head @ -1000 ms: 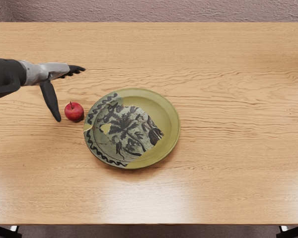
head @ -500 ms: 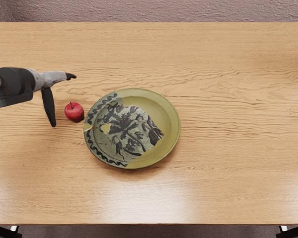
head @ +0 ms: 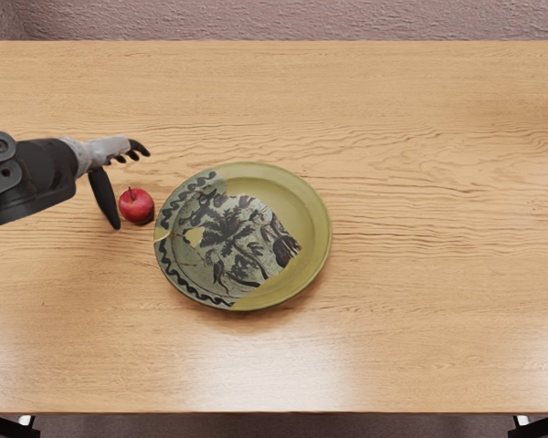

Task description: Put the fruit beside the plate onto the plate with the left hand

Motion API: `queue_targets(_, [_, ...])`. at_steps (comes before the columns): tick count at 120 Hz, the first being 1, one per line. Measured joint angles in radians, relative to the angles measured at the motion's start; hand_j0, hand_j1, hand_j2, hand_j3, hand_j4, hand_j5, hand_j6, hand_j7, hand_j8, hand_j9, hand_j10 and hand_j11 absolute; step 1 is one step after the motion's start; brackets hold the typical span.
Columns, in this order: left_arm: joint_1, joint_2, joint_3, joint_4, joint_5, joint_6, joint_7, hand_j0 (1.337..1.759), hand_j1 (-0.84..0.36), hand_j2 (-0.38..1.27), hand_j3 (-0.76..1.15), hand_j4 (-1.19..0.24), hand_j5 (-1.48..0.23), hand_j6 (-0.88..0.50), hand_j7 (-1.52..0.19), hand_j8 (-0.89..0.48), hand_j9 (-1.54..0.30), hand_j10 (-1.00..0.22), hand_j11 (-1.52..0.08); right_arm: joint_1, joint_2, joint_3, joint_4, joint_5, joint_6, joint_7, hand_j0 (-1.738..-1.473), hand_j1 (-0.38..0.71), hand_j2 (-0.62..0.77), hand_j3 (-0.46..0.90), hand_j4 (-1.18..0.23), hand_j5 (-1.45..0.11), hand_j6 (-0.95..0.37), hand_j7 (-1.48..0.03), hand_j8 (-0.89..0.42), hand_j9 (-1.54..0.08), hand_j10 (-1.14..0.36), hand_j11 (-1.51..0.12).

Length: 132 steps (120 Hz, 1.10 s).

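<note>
A small red apple point(head: 137, 205) with a short stem lies on the table just left of the plate's rim. The plate point(head: 308, 212) is olive green with a dark leaf pattern in its middle. My left hand point(head: 117, 173) comes in from the left edge and hovers right beside the apple, on its left and far side. Its thumb points down next to the fruit and the other fingers curl loosely above it. The hand is open and holds nothing. The right arm is out of view.
The wooden table point(head: 420, 137) stretches wide to the right and far side of the plate. Its front edge runs near the bottom of the view, with dark table legs at both lower corners.
My left hand has pulled back to the left, then shifted right again toward the apple, and its fingers now curl more. The apple and the plate have not moved.
</note>
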Motion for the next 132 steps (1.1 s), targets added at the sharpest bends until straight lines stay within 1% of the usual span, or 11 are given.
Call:
queue_targets(9, [0.020,-0.003,0.011,-0.012,0.005,0.038,0.000,1.658,0.13,0.04,0.00,-0.19,-0.24,-0.19,-0.24,-0.19,-0.24,-0.19,-0.24,0.000,0.000,0.000,0.000,0.000,0.000,0.000,-1.658,-0.33,0.00,0.00,-0.02,-0.02,-0.02,-0.02,-0.01,-0.02,-0.01,-0.02])
queue_targets(33, [0.025,0.003,0.021,-0.048,0.019,0.107,0.000,1.658,0.12,0.04,0.00,-0.20,-0.26,-0.20,-0.26,-0.20,-0.26,-0.20,-0.26,0.000,0.000,0.000,0.000,0.000,0.000,0.000,-1.658,-0.33,0.00,0.00,-0.02,-0.02,-0.02,-0.02,-0.02,-0.02,-0.02,-0.02])
queue_targets(39, [0.044,0.000,0.022,-0.055,0.020,0.116,0.000,1.658,0.11,0.04,0.00,-0.21,-0.27,-0.21,-0.26,-0.21,-0.26,-0.21,-0.26,0.000,0.000,0.000,0.000,0.000,0.000,0.000,-1.658,-0.33,0.00,0.00,-0.02,-0.02,-0.02,-0.02,-0.02,-0.02,-0.02,-0.02])
queue_targets(101, [0.063,0.009,0.022,-0.068,0.021,0.158,0.000,1.658,0.06,0.05,0.00,-0.25,-0.32,-0.25,-0.32,-0.25,-0.32,-0.25,-0.32,0.000,0.000,0.000,0.000,0.000,0.000,0.000,-1.658,-0.33,0.00,0.00,-0.02,-0.02,-0.02,-0.02,-0.01,-0.02,-0.01,-0.02])
queue_targets(106, [0.075,0.009,0.022,-0.070,0.021,0.161,0.000,1.658,0.05,0.05,0.00,-0.25,-0.32,-0.25,-0.32,-0.25,-0.32,-0.25,-0.32,0.000,0.000,0.000,0.000,0.000,0.000,0.000,-1.658,-0.33,0.00,0.00,-0.02,-0.02,-0.02,-0.02,-0.01,-0.02,-0.01,-0.02])
queue_targets(132, [0.084,0.003,0.021,-0.075,0.022,0.168,0.000,1.658,0.02,0.06,0.00,-0.28,-0.36,-0.28,-0.35,-0.28,-0.35,-0.28,-0.35,0.000,0.000,0.000,0.000,0.000,0.000,0.000,-1.658,-0.33,0.00,0.00,-0.02,-0.02,-0.02,-0.02,-0.01,-0.02,-0.01,-0.02])
